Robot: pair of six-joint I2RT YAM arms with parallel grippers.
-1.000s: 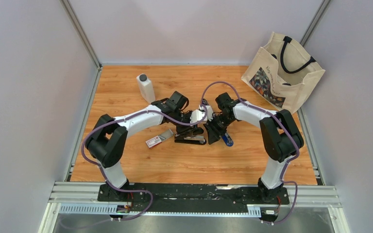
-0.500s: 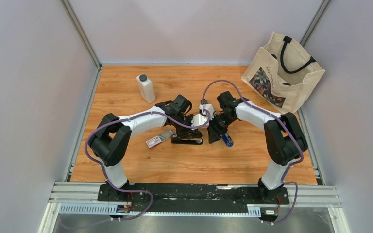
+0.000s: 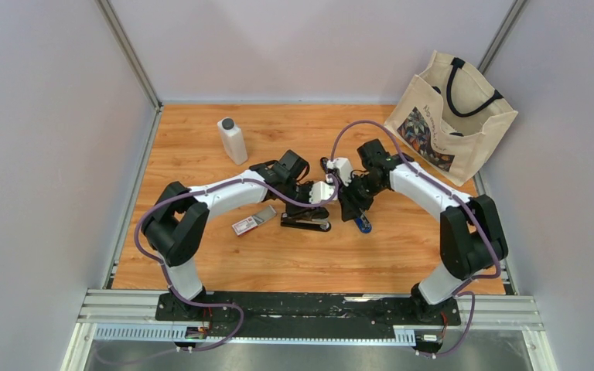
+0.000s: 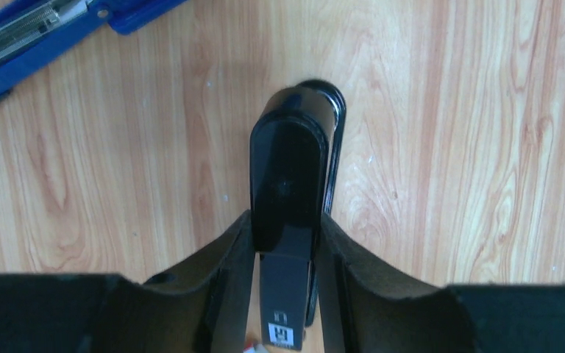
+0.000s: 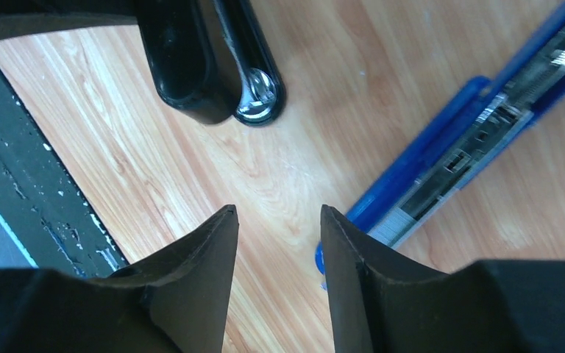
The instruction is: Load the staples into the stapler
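Observation:
A black stapler (image 3: 306,222) lies on the wooden table, its top arm lifted off the base, and shows up close in the left wrist view (image 4: 288,176). My left gripper (image 3: 312,209) is shut on its sides near the rear (image 4: 287,232). The staples box (image 3: 245,226), white and red with its grey tray slid out, lies left of the stapler. A blue stapler (image 3: 363,224) lies open to the right, its metal channel showing (image 5: 478,132). My right gripper (image 3: 349,207) hangs open and empty (image 5: 277,213) above bare wood between the black stapler's tip (image 5: 254,99) and the blue stapler.
A white bottle (image 3: 232,141) with a dark cap stands at the back left. A canvas tote bag (image 3: 450,116) stands at the back right corner. Grey walls enclose the table on three sides. The blue stapler also shows in the left wrist view (image 4: 37,33).
My right gripper has drawn back to the right, away from the black stapler's front end. My left gripper has stayed on the stapler, which has shifted only slightly.

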